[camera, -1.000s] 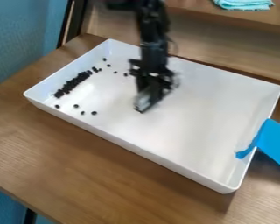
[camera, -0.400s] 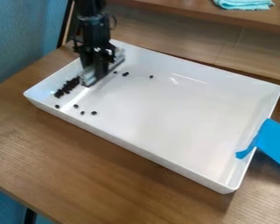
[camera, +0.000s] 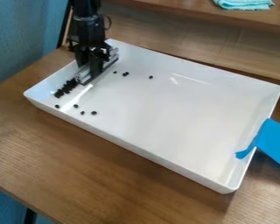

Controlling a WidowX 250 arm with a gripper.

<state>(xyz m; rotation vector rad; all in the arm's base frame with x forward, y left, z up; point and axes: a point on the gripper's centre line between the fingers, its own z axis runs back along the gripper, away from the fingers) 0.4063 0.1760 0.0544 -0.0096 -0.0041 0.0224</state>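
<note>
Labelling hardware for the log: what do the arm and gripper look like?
Black arm, chunky, segmented; a thin dark cable loops out at its side. The gripper is black too, with two blocky fingers. I can't make out any markings.

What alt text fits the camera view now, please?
A black robot gripper holds a silvery bar at the far left of a white rectangular tray, beside clustered small black pellets; more lie scattered. Blue tape overlaps the tray's right rim.
</note>
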